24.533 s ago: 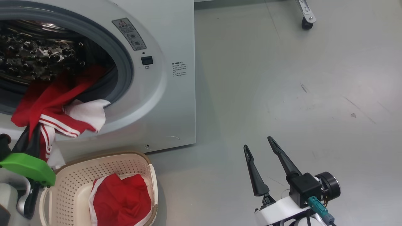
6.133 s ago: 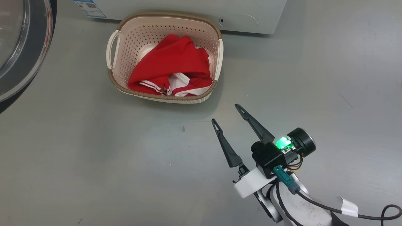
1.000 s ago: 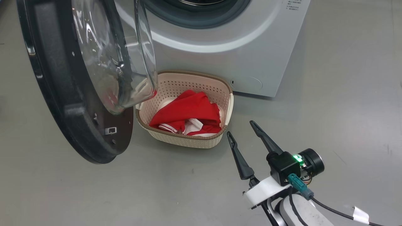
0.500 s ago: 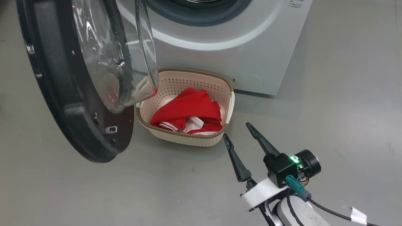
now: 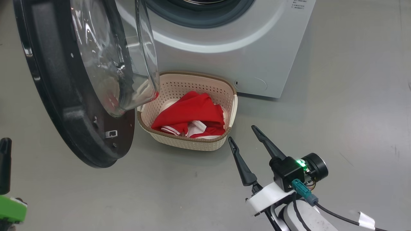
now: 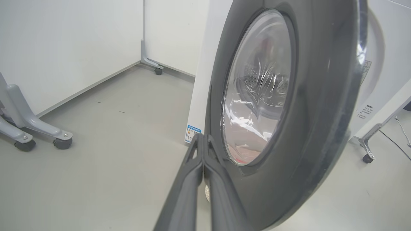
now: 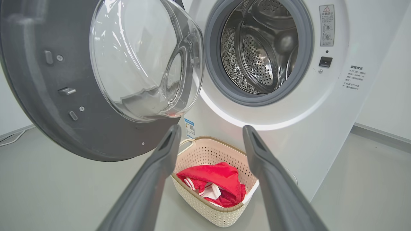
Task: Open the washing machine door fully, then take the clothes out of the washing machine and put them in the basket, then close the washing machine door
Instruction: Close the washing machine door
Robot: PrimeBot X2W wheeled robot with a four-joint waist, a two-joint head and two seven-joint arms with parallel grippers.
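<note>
The left gripper [image 5: 5, 142] is edging into the head view's lower left corner, beside the swung-open door [image 5: 64, 106]. The clothes [image 5: 192, 112] are lying in the basket [image 5: 189, 145], just in front of the washer [image 5: 224, 57]. The right gripper [image 5: 242, 133] is hovering near the basket, fingers spread. In the left wrist view, pressed-together fingers [image 6: 189, 186] are pointing at the door's outer rim, contact unclear. In the right wrist view, parted fingers [image 7: 151, 179] are framing the basket below the steel drum [image 7: 260, 48].
</note>
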